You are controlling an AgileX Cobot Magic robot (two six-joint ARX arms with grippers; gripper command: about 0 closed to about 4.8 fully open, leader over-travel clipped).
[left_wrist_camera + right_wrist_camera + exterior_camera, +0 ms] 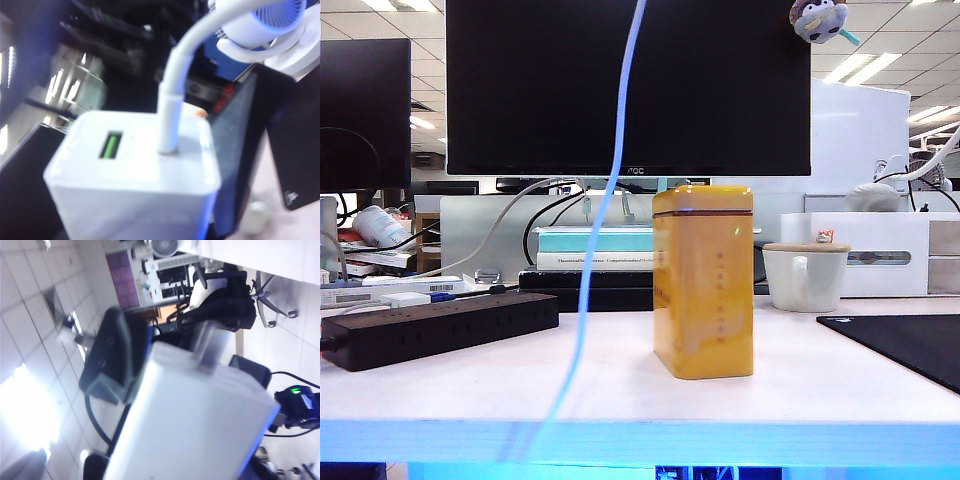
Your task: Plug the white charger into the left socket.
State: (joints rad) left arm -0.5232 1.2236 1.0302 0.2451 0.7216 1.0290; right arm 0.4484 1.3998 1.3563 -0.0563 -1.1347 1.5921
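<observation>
1. White charger (135, 170) – seen close up in the left wrist view, where it fills the lower half of the frame; a green-lined port (110, 144) and a plugged-in white cable (172, 100) are shown on its end face.
2. Left gripper (135, 200) – dark slabs are seen pressed against both sides of the white charger, so the block is read as clamped between the jaws.
3. Right gripper: in the right wrist view, the jaws stand wide apart. A white block with a grey metal prong (207, 347) is seen very near that camera.
4. In the exterior view neither gripper nor the charger body is seen; only the cable is visible, hanging blurred across the front of the frame.
5. A black power strip (440, 325) is laid at the left edge of the table (800, 380). The left socket (360, 322) is at its outer end, seen nearly edge-on.
6. A yellow tin (703, 280) is stood upright near the middle of the front edge.
</observation>
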